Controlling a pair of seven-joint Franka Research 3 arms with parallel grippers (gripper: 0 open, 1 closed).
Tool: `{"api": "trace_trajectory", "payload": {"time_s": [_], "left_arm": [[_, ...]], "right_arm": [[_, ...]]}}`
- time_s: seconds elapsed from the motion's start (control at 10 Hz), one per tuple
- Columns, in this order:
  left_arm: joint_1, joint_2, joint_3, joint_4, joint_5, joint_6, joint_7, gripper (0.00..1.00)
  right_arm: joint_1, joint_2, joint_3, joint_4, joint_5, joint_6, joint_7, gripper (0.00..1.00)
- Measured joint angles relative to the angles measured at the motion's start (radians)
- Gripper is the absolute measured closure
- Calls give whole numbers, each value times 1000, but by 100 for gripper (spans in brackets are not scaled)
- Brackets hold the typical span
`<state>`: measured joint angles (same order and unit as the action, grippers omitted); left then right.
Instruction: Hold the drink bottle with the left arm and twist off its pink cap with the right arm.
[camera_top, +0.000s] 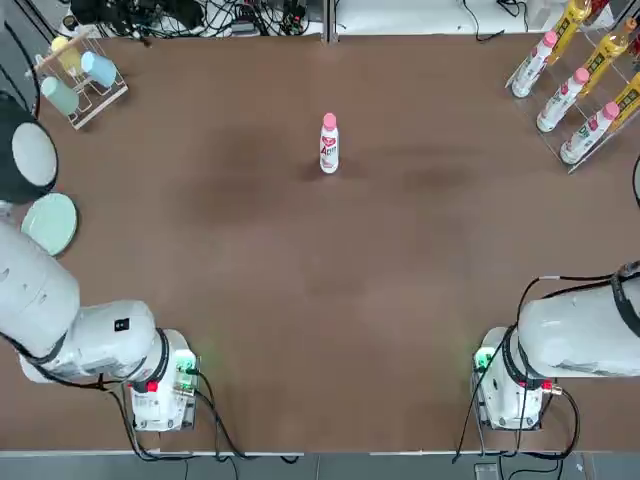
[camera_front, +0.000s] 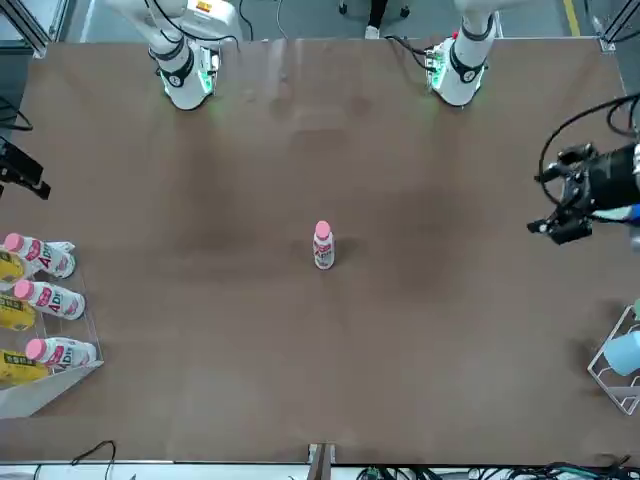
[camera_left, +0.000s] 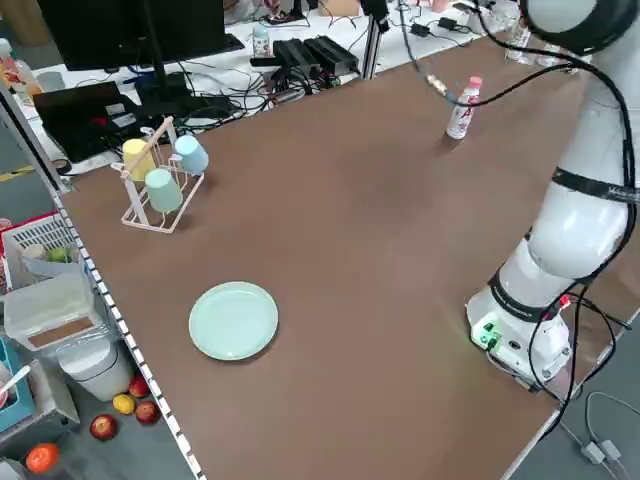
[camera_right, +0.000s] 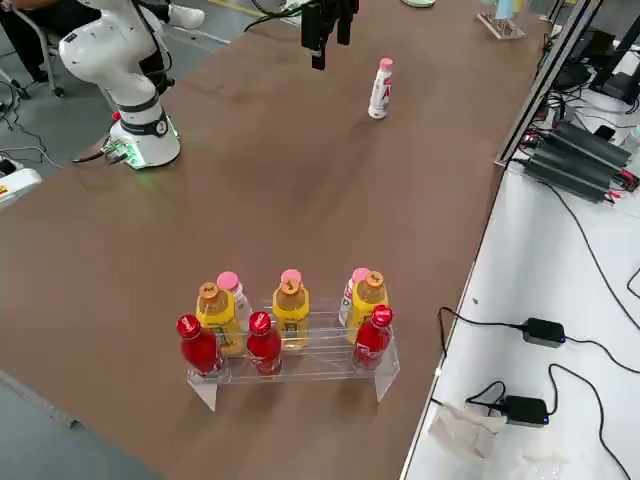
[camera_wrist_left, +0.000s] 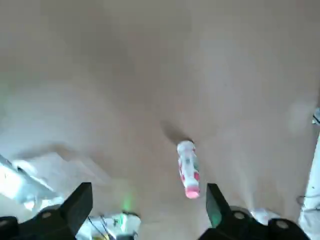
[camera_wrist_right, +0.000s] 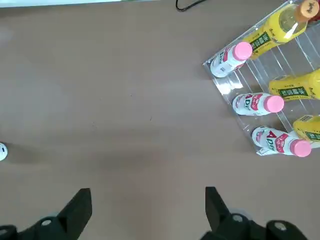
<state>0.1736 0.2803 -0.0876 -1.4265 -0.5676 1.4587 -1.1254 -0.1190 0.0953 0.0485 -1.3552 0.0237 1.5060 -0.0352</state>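
We see the pink cap (camera_top: 329, 120) seated on top of the drink bottle (camera_top: 329, 147), which stands upright on the desk (camera_top: 300, 280); nothing touches the bottle, so by our judgement the job is at its very start, with neither the holding nor the twisting done. Out to the bottle's right and a little farther from the arms' bases, we have the clear rack (camera_right: 330, 350) with more pink-capped bottles (camera_wrist_right: 259, 104) and yellow ones (camera_right: 291, 312); out to the bottle's left is the white rack of cups (camera_left: 160, 185), and left of the bottle, towards the bases, the pale green plate (camera_left: 233, 320). Well apart from the bottle on its right hangs the right claw (camera_wrist_right: 148, 193), open and with nothing in it; well apart on its left hangs the left claw (camera_wrist_left: 149, 193), spread wide and empty too. What remains, as we judge it, is all of the task: we need the left claw brought to the bottle and closed on its body, low enough to spare the cap; then the right claw brought over the bottle's top, closed on the cap, and turned until it comes free.
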Motion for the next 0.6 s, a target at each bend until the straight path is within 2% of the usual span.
{"api": "trace_trajectory", "payload": {"time_s": [0.2, 0.3, 0.6], "left_arm": [[31, 120, 2, -10, -167, 91, 1, 0], [31, 175, -3, -23, -216, 170, 8, 0], [-50, 270, -27, -38, -285, 397, -38, 0]], "right_arm": [[0, 0, 0, 0, 0, 0, 0, 0], [0, 0, 0, 0, 0, 0, 0, 0], [0, 0, 0, 0, 0, 0, 0, 0]]}}
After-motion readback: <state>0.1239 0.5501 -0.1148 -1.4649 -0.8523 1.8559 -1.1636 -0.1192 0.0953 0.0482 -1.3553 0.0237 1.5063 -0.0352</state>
